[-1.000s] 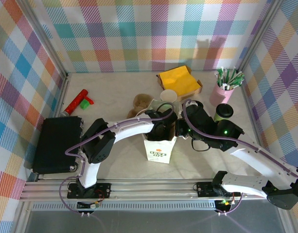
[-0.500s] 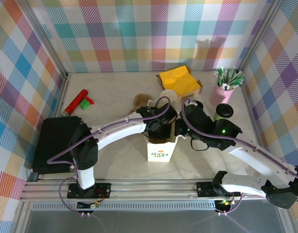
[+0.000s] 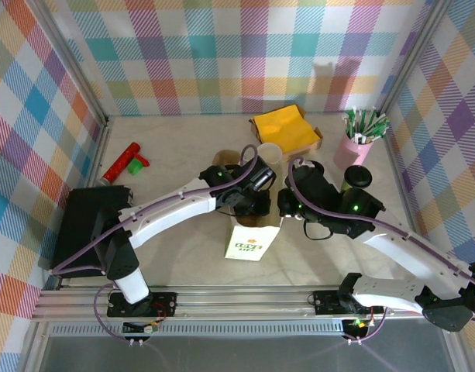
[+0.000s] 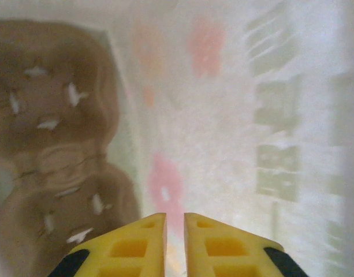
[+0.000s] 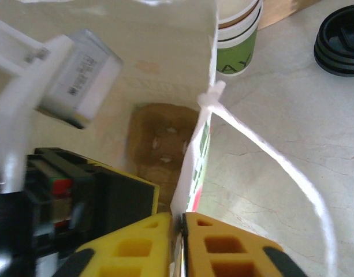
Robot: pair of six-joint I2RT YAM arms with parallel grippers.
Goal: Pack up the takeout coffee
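Centre tabletop: white paper bag (image 3: pixel 251 242) kept open for black-lidded cream-green paper cup (image 3: pixel 356 178) near right edge. Bag wall pinched in right gripper (image 5: pixel 178 231); left gripper (image 4: pixel 175 231) inside bag, jaws narrow, cannot tell if holding.

Top view: my left arm (image 3: pixel 171 209) has stretched out, elbow sliding to lower left, wrist up-left. Bag (image 3: pixel 249 244) now tilts, base swung left; it stood upright before.
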